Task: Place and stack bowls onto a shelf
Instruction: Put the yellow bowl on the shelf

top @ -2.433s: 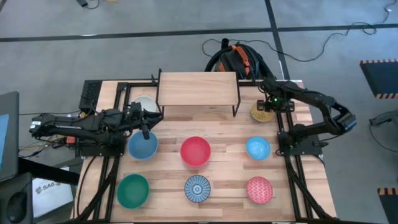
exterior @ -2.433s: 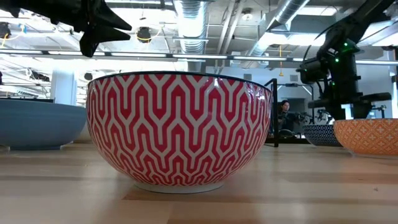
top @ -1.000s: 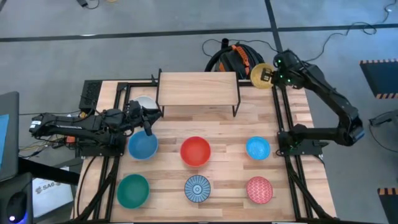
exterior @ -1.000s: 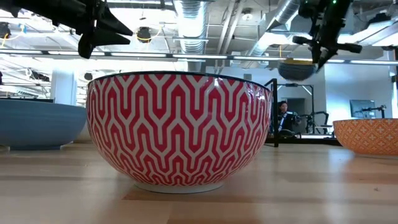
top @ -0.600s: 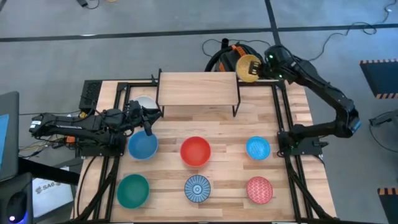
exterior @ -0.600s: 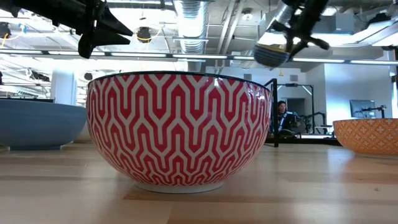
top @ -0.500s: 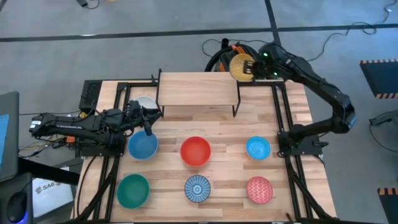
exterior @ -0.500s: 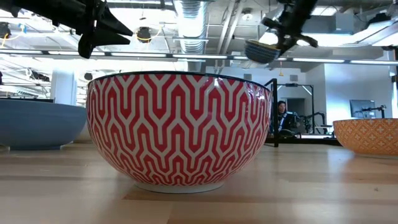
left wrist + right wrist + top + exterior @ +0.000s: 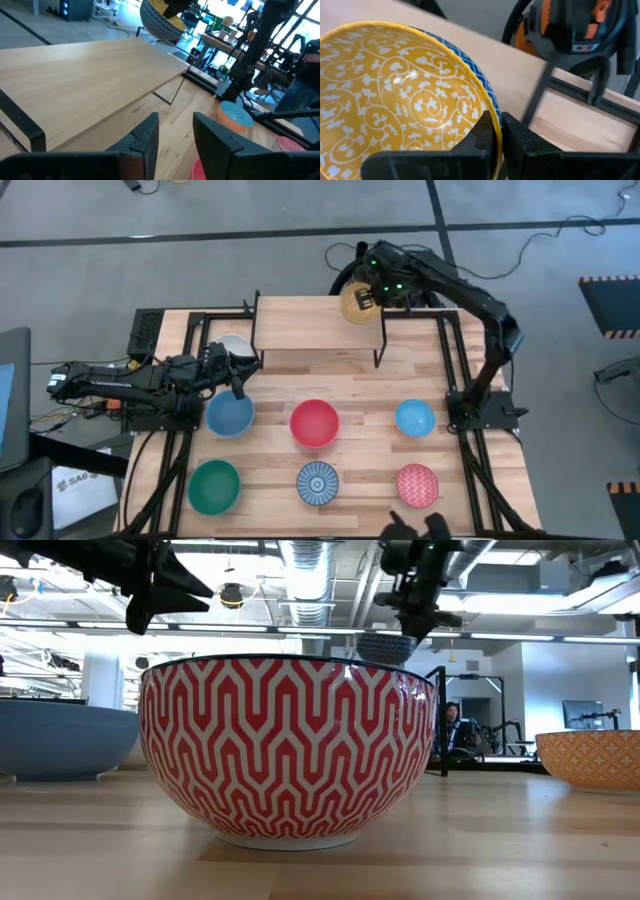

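— Where is the yellow bowl (image 9: 356, 302)?

— My right gripper (image 9: 496, 134) is clamped on its rim. It hangs in the air over the right end of the shelf (image 9: 300, 325), yellow inside with white scrollwork, blue lattice outside.

— And the shelf?

— A light-wood board on thin black legs at the tabletop's far edge, its top bare.

— The other bowls?

— All upright on the tabletop. White bowl (image 9: 233, 344) left of the shelf; then light blue bowl (image 9: 230, 416), red bowl (image 9: 314, 423), smaller light blue bowl (image 9: 414, 418) in a row; nearest, green bowl (image 9: 214, 486), blue-and-white patterned bowl (image 9: 318, 483), pink patterned bowl (image 9: 417, 485).
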